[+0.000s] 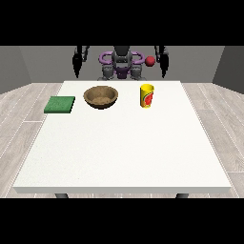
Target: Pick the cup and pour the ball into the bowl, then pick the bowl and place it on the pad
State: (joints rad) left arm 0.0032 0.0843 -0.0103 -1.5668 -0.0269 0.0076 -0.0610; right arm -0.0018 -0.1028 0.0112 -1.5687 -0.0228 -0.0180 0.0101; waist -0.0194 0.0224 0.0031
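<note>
A: Where is everything now?

B: The yellow cup (147, 96) stands upright on the worktop (124, 147), just beside the wooden bowl (101, 96); the green pad (60, 104) lies further left. A red ball (150, 60) shows above the cup, near the robot.

A: And the hands?

B: The hand at the view's right (164, 64) and the hand at the view's left (76, 66) hang by the robot, the first holding the red ball, the other nothing. How the fingers lie, I cannot tell.

A: Risks?

B: I think a reach may knock over the cup. Whether something is inside the cup is hidden.

No legible text anywhere; only an unreadable red mark on the yellow cup (147, 96).
</note>
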